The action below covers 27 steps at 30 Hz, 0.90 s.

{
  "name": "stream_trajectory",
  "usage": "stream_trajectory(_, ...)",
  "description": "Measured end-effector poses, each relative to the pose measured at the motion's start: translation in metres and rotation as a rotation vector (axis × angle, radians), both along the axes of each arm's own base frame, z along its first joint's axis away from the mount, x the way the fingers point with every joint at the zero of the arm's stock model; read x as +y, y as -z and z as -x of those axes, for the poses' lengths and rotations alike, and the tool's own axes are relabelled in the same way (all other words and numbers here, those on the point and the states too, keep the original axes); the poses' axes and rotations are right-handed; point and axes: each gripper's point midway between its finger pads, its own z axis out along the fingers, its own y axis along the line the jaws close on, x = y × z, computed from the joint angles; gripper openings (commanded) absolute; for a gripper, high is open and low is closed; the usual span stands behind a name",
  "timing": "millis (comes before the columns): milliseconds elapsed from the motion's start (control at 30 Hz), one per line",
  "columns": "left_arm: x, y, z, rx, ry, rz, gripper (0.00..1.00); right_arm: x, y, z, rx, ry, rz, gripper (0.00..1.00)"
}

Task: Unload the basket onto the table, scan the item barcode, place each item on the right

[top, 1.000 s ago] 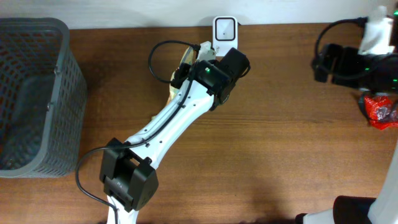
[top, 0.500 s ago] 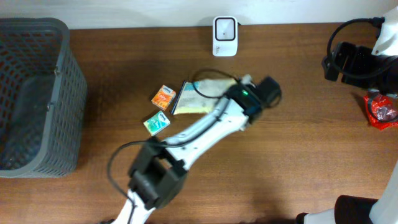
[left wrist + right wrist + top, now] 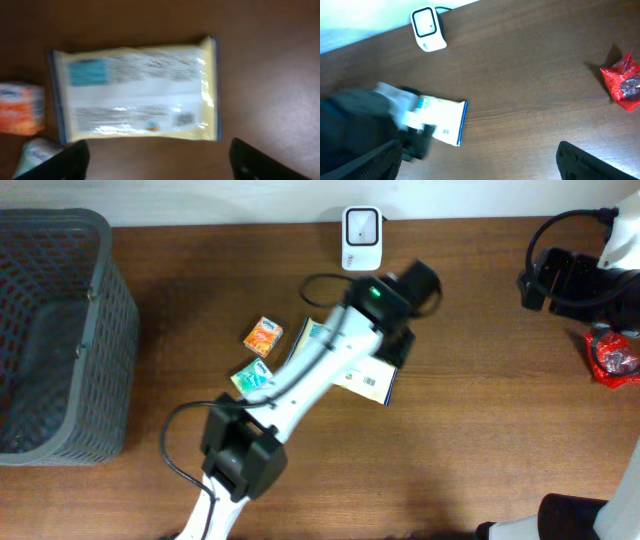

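Note:
The item, a pale yellow packet with blue edges (image 3: 135, 92), lies flat on the table with its printed back and a small barcode facing up. It also shows under the left arm in the overhead view (image 3: 366, 380) and in the right wrist view (image 3: 445, 120). My left gripper (image 3: 160, 165) hovers open over the packet's near edge, nothing between its fingers (image 3: 396, 345). The white barcode scanner (image 3: 360, 226) stands at the table's far edge (image 3: 427, 30). My right gripper (image 3: 477, 165) hangs open and empty high at the far right.
An orange box (image 3: 263, 336) and a small green packet (image 3: 252, 378) lie left of the item. A grey basket (image 3: 60, 240) stands at the far left. A red packet (image 3: 612, 358) lies by the right arm (image 3: 570, 280).
The left arm carried the packet from the scanner down to the table, then opened and let it go. The packet now lies flat. The right arm hardly moved.

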Motion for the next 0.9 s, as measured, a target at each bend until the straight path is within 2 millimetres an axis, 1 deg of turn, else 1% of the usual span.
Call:
stream_trajectory(33, 0.012, -0.011, -0.012, -0.011, -0.038, 0.016, 1.0, 0.0, 0.0, 0.0, 0.0, 0.0, 0.0, 0.98)
stream_trajectory(100, 0.036, -0.024, -0.029, -0.024, -0.1, 0.033, 0.99, 0.0, 0.0, 0.0, 0.0, 0.0, 0.0, 0.98)
stream_trajectory(133, 0.051, -0.029, -0.038, -0.028, -0.135, 0.036, 1.0, 0.0, 0.0, 0.0, 0.0, 0.0, 0.0, 0.98)
stream_trajectory(200, 0.075, -0.031, -0.051, -0.026, -0.19, 0.033, 0.99, 0.0, 0.0, 0.0, 0.0, 0.0, 0.0, 0.98)
stream_trajectory(367, 0.124, -0.03, -0.073, 0.004, -0.303, 0.059, 0.99, 0.002, 0.0, 0.0, -0.001, -0.006, -0.008, 0.98)
stream_trajectory(433, 0.13, -0.029, -0.075, 0.027, -0.319, 0.091, 0.99, 0.003, 0.0, 0.0, -0.002, -0.009, -0.012, 0.98)
stream_trajectory(500, 0.131, -0.028, -0.074, 0.046, -0.323, 0.109, 0.99, 0.003, 0.0, 0.0, -0.002, -0.009, -0.013, 0.98)
stream_trajectory(900, 0.126, -0.028, -0.071, 0.075, -0.314, 0.143, 0.99, 0.003, 0.0, 0.0, -0.002, -0.01, -0.013, 0.99)
